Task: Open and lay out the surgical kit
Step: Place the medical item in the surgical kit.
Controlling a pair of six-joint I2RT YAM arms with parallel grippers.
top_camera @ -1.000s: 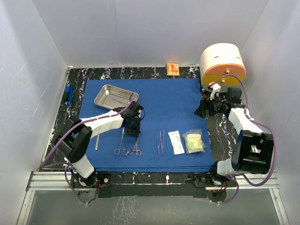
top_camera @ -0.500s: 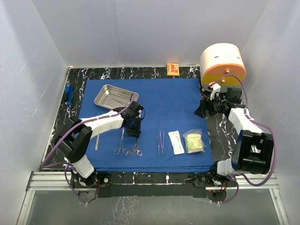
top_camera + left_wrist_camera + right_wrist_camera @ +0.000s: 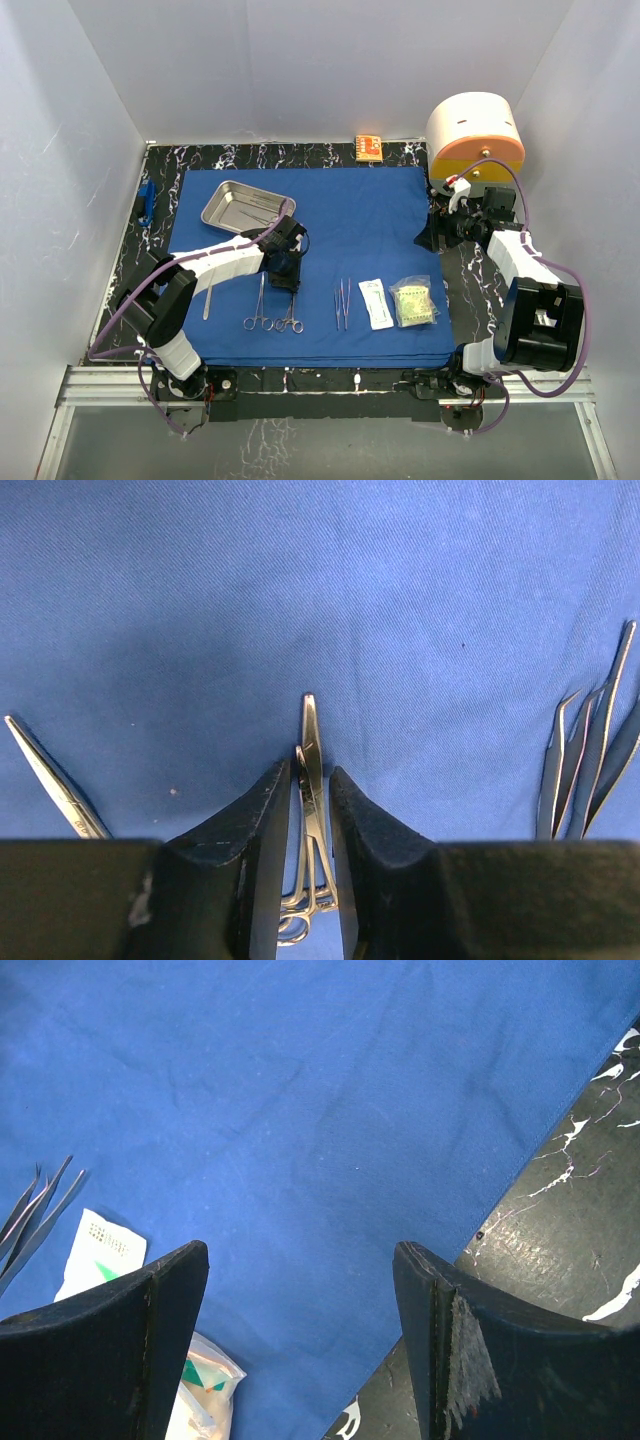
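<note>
The royal-blue cloth [image 3: 360, 210] lies spread flat. The steel tray [image 3: 213, 217] sits at its far left with slim instruments in it. Two ring-handled forceps [image 3: 258, 308] lie side by side on the near left. My left gripper [image 3: 287, 278] is low over the right forceps [image 3: 310, 780], its jaws slightly apart on either side of the forceps tips, with a thin gap showing. Tweezers [image 3: 342, 303], a white packet [image 3: 376, 303] and a clear packet [image 3: 414, 303] lie in a row. My right gripper [image 3: 438, 232] is open and empty over the cloth's right edge [image 3: 300, 1250].
A slim metal tool [image 3: 208, 298] lies on the cloth's left edge. A cream-and-orange cylinder [image 3: 476, 135] stands at the back right, with a small orange box [image 3: 369, 147] at the back. A blue object [image 3: 147, 200] sits on the black marbled tabletop [image 3: 470, 275] at the left.
</note>
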